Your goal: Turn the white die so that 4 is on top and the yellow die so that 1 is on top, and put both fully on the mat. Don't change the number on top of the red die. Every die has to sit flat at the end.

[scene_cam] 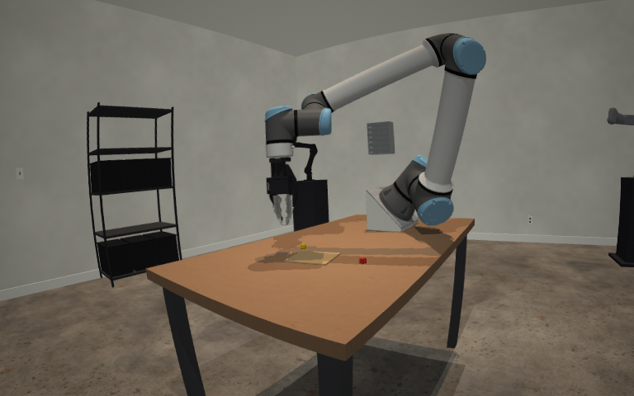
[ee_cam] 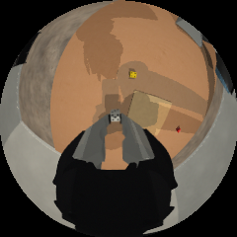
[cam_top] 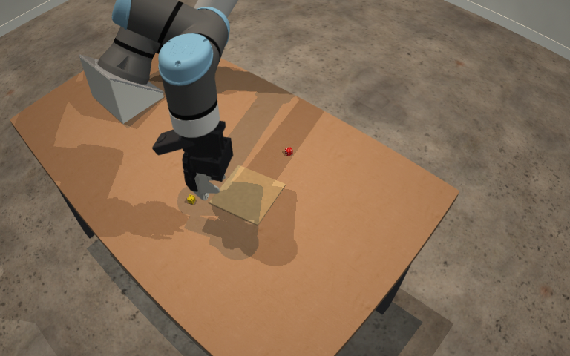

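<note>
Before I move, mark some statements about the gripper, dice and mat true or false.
1. The gripper is shut on the white die. True.
2. The yellow die lies on the mat. False: it sits on the table, beside the mat.
3. The red die is off the mat. True.
4. The white die rests on the table. False: it is held above it.

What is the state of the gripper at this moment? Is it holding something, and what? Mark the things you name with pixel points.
Gripper (cam_top: 208, 193) (scene_cam: 283, 223) (ee_cam: 116, 115): closed on the white die (ee_cam: 115, 117), held above the table (cam_top: 345, 229) (scene_cam: 281, 289) (ee_cam: 74, 99).
</note>
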Motion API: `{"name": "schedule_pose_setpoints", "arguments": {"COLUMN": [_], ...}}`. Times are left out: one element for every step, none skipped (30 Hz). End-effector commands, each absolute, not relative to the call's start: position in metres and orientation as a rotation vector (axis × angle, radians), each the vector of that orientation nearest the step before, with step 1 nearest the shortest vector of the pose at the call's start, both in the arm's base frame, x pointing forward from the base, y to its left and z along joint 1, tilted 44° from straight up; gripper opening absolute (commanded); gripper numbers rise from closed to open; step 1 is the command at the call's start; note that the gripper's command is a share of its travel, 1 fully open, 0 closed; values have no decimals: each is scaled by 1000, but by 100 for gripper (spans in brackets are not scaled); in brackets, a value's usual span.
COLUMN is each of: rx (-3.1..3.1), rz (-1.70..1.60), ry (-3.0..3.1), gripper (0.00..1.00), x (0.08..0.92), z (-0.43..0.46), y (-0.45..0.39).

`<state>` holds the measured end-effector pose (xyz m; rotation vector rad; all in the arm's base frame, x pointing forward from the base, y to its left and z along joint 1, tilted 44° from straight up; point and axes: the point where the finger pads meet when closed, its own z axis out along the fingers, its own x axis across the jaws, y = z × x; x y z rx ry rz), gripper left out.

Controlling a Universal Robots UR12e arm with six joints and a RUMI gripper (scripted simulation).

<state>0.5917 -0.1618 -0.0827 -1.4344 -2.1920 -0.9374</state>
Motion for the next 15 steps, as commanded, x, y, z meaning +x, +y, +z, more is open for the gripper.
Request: {"name": "schedule_pose_setpoints", "arguments": {"rx": [-1542,-1560,-1576,-1591,-1604,-1615,-1624,-1632,-1638,-1644,-1644,-1644,-1648,-1651,-1653], "rz": [-896,-889,-882,-876,-871,-867,-863,-859,-857,-855,-855,-855,-853,-852,-851], "ry": [-2091,-2071,-2054,-2038,-2024,-2012,-2001,-1992,-1985,-1979,-1979,-1979,-1974,-1971,-1968], "gripper": [0,0,0,0,0,0,0,0,0,0,0,0,0,0,0], "x": [594,594,594,594,594,594,595,595,595,595,595,595,595,595,595], "z": [-94,-97,-99,-100,-102,-103,-105,-106,-107,-107,-107,-107,-108,-108,-108], "y": [-171,-173,-174,-176,-177,-178,-179,-179,-180,-180,-180,-180,-181,-181,-181]}}
